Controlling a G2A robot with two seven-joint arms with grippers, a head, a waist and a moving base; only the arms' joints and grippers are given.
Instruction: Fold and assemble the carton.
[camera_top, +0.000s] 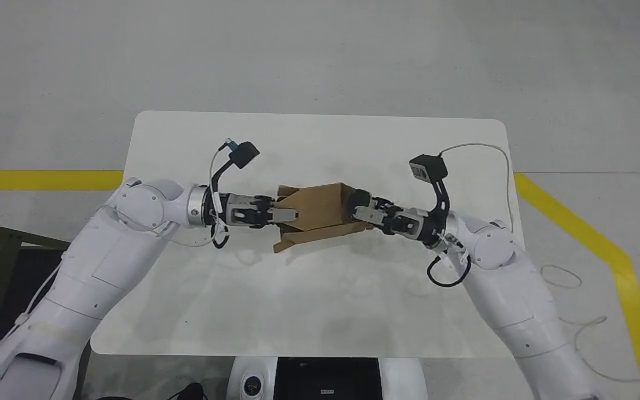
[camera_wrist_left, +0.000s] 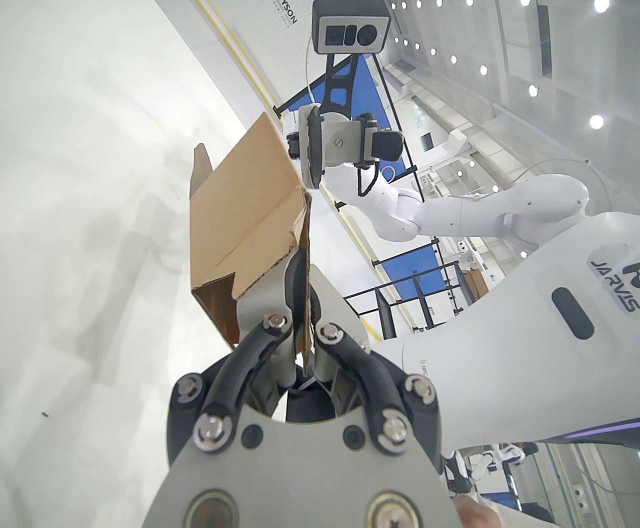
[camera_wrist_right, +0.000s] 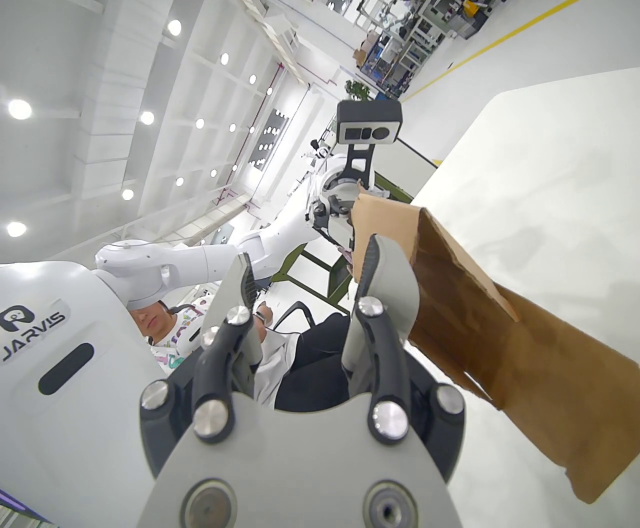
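Observation:
A brown cardboard carton (camera_top: 322, 212), partly unfolded with loose flaps, is held above the middle of the white table (camera_top: 400, 300). My left gripper (camera_top: 287, 213) is at its left end. In the left wrist view that gripper (camera_wrist_left: 303, 285) is shut on the edge of a carton (camera_wrist_left: 240, 210) panel. My right gripper (camera_top: 360, 212) is at the carton's right end. In the right wrist view it (camera_wrist_right: 310, 255) stands open; one finger (camera_wrist_right: 387, 280) rests against the outside of the carton (camera_wrist_right: 450, 300), and nothing lies between the fingers.
The table top around the carton is bare white, with its front edge close to the robot. Yellow floor lines (camera_top: 60, 180) run past the table's left and right sides.

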